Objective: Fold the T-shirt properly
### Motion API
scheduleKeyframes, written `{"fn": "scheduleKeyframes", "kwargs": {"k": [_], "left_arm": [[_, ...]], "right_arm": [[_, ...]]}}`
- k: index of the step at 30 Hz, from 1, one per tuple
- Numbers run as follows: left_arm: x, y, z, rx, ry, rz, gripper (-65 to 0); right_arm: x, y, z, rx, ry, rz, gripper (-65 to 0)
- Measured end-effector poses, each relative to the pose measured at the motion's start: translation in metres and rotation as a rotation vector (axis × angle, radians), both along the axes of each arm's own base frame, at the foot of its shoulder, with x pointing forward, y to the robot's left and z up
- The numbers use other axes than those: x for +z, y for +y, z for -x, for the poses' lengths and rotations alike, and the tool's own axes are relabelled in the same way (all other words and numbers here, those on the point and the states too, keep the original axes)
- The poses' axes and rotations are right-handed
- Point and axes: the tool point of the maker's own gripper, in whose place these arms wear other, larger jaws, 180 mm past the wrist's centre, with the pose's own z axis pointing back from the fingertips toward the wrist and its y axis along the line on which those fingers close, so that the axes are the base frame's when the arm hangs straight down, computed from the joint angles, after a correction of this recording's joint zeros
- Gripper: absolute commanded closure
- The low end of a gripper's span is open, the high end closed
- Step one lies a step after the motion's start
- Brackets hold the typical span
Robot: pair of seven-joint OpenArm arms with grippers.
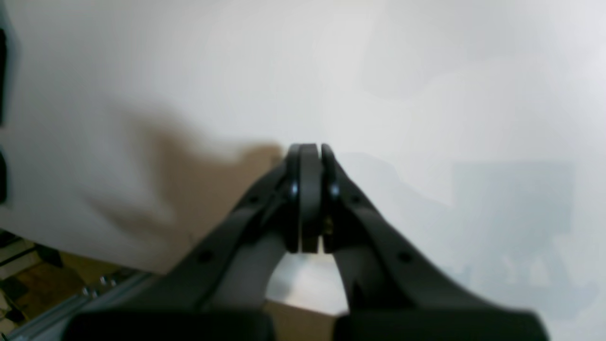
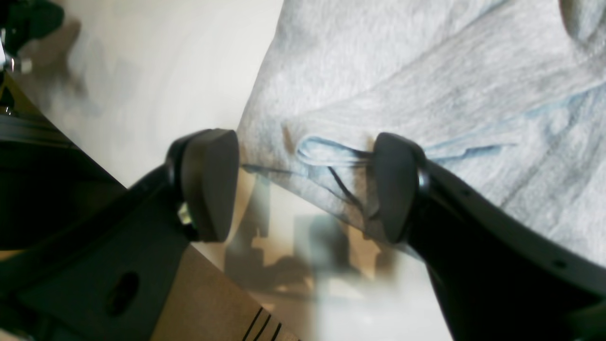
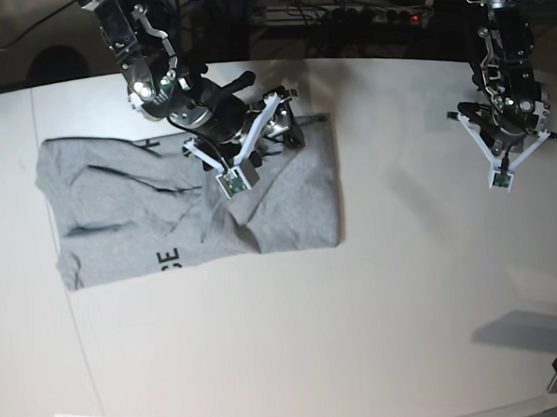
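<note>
Grey cloth takes up the left half of the pale table [image 3: 404, 286] in the base view: the T-shirt [image 3: 120, 212] lies spread but rumpled, partly folded over on itself, with long creases running across it and a scrap of black lettering showing near its lower edge. Its right-hand part forms a fairly neat rectangle whose far corner sits under the right gripper [image 3: 276, 117]. That gripper reaches down over the shirt's upper edge, and in the right wrist view its jaws stand wide apart with nothing clamped between them; one finger [image 2: 395, 187] is over the heathered fabric [image 2: 426, 76] beside a small puckered fold at the hem, while the other hangs over bare tabletop just off the cloth's edge. Whether the finger over the shirt presses into the cloth I cannot tell. Well apart from the shirt, over toward the other side of the table, the left gripper [image 3: 499, 127] hangs above empty-looking white surface, touching no fabric. Its own camera shows the two black fingers [image 1: 310, 189] squeezed flat together, nothing caught between them, with only blurred table behind.
</note>
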Motion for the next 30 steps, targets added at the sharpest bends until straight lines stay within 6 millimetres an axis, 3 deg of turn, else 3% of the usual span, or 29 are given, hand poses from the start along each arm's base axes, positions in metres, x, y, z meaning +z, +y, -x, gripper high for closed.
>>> {"fn": "scheduleKeyframes", "kwargs": {"k": [5, 10, 14, 19, 21, 24, 27, 30], "left_arm": [[-0.001, 0.000, 0.001, -0.001, 0.004, 0.000, 0.0], [-0.001, 0.000, 0.002, -0.001, 0.006, 0.000, 0.0], [-0.001, 0.000, 0.002, -0.001, 0.006, 0.000, 0.0], [-0.001, 0.000, 0.002, -0.001, 0.006, 0.000, 0.0], [-0.002, 0.000, 0.002, 0.000, 0.006, 0.001, 0.0], [-0.001, 0.000, 0.002, -0.001, 0.006, 0.000, 0.0], [-0.001, 0.000, 0.002, -0.001, 0.006, 0.000, 0.0], [-0.001, 0.000, 0.002, -0.001, 0.006, 0.000, 0.0]], "right_arm": [[-0.003, 0.001, 0.000, 0.001, 0.009, 0.001, -42.4], [-0.010, 0.021, 0.010, 0.065, 0.032, -0.004, -42.2], [-0.011, 0.017, 0.004, 0.058, 0.022, 0.015, -41.8], [-0.009, 0.017, 0.002, 0.057, 0.017, 0.010, -27.6], [-0.008, 0.017, -0.001, 0.055, 0.008, 0.010, -25.2], [-0.009, 0.017, 0.000, 0.055, 0.012, 0.011, -30.8], [-0.009, 0.017, 0.003, 0.055, 0.018, 0.009, -41.6], [-0.004, 0.017, 0.010, 0.054, 0.018, -0.005, -46.0]]}}
